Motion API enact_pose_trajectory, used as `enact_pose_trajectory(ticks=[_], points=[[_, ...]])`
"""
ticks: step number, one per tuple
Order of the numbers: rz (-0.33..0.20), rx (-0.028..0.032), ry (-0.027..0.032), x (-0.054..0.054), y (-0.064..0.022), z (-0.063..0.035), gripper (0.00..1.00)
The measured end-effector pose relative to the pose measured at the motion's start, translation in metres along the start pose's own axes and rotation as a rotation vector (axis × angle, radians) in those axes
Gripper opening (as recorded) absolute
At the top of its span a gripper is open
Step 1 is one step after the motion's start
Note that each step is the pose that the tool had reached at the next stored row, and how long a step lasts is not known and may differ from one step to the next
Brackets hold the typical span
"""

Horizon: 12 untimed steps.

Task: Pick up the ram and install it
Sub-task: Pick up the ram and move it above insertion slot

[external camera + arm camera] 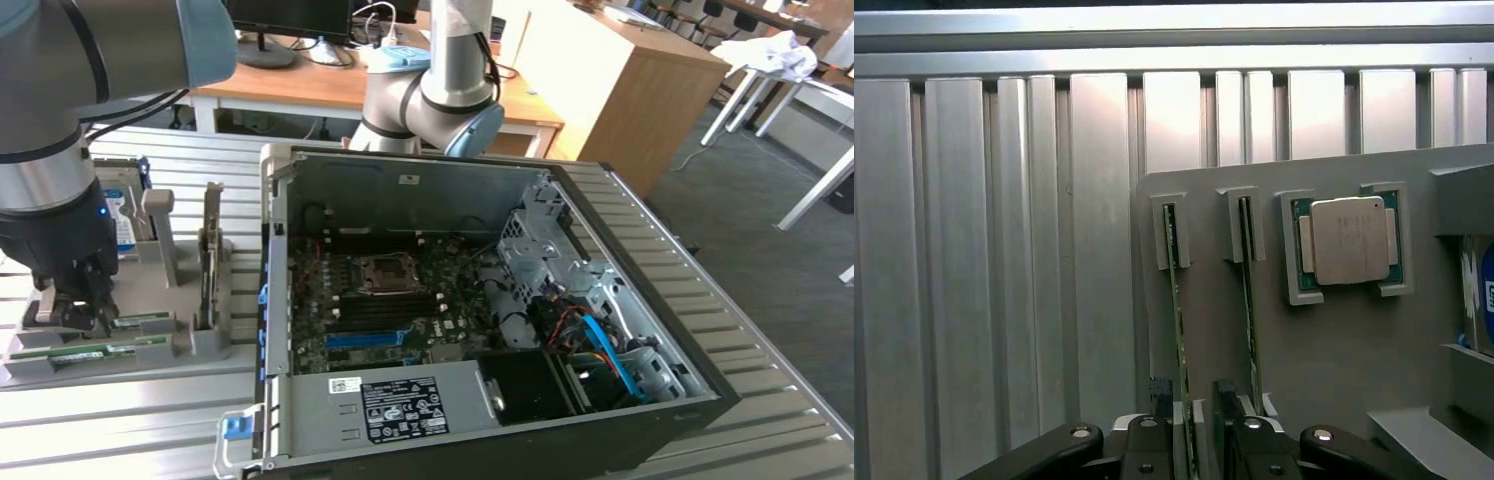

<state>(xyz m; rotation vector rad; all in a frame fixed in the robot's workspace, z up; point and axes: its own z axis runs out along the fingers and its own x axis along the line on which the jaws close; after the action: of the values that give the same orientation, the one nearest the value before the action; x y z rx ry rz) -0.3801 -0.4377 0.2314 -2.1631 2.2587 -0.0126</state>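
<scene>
Open computer case (400, 195) on ribbed table (974, 280); silver chip (1349, 240), probably processor, in grey tray (1324, 350).

Ext. cam sat high and looked down at an angle on the open PC case (400, 200), at medium distance, w/ the grey holder (187, 345) and the gripper (74, 300) at the exterior view's left. Wrist cam looked along the fingers (1154, 445), very near, on the holder beyond them. Both views shared holder, the ram (1176, 330) between the fingers, and ribbed table (120, 430).
</scene>
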Motion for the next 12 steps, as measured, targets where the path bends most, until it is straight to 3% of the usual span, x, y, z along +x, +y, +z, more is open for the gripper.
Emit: enact_pose_trajectory(ticks=[12], points=[[-0.005, 0.0001, -0.0001, 0.0009, 0.0001, 0.0100, 0.30]])
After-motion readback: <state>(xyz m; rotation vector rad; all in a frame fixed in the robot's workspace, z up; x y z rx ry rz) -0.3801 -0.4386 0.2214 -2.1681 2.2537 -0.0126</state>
